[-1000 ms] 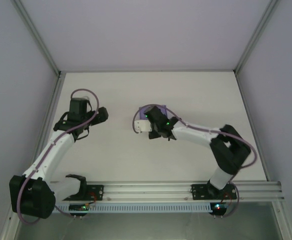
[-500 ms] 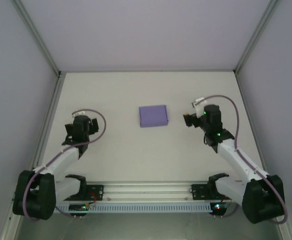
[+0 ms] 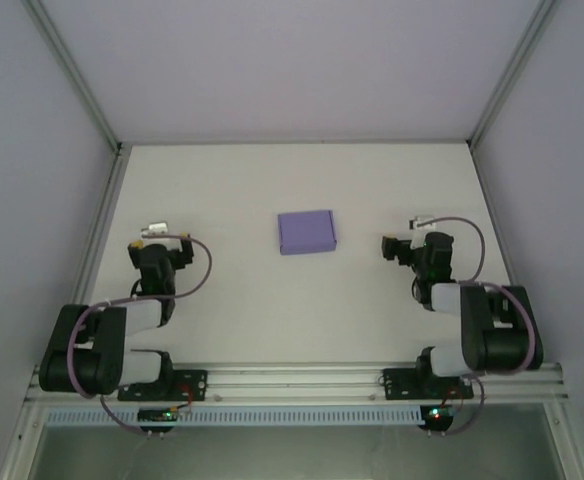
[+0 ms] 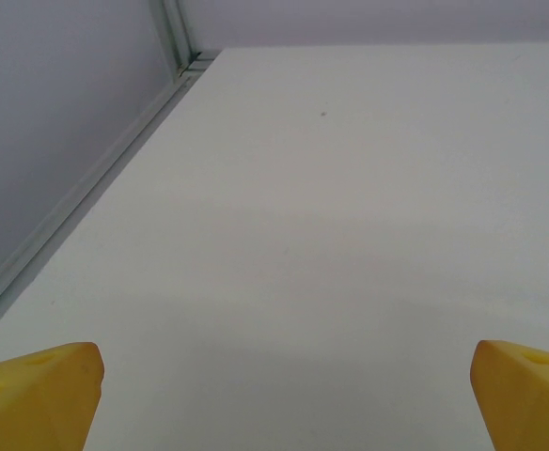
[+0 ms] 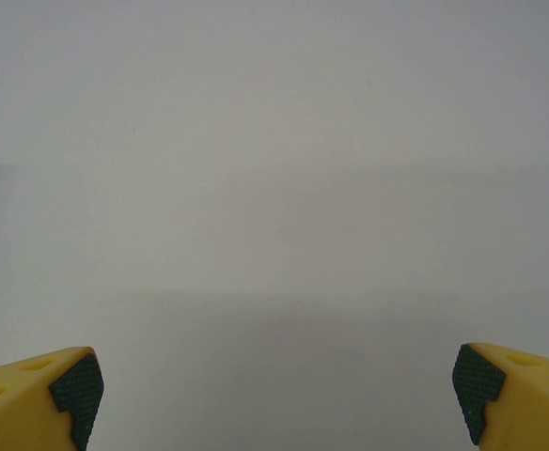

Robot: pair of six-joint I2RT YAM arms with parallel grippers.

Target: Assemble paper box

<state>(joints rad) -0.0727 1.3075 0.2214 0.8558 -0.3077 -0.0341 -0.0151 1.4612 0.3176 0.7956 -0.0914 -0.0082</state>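
Paper box [image 3: 306,231] closed, alone on surface [image 3: 242,300].
Left claw [image 4: 279,381], right claw [image 5: 274,385] gaping, well clear; could spring open unpinned.

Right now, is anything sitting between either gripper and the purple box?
Nothing visible does. The box lies alone mid-table, and bare table separates it from the left gripper on its left and the right gripper on its right. Both grippers are open and hold nothing.
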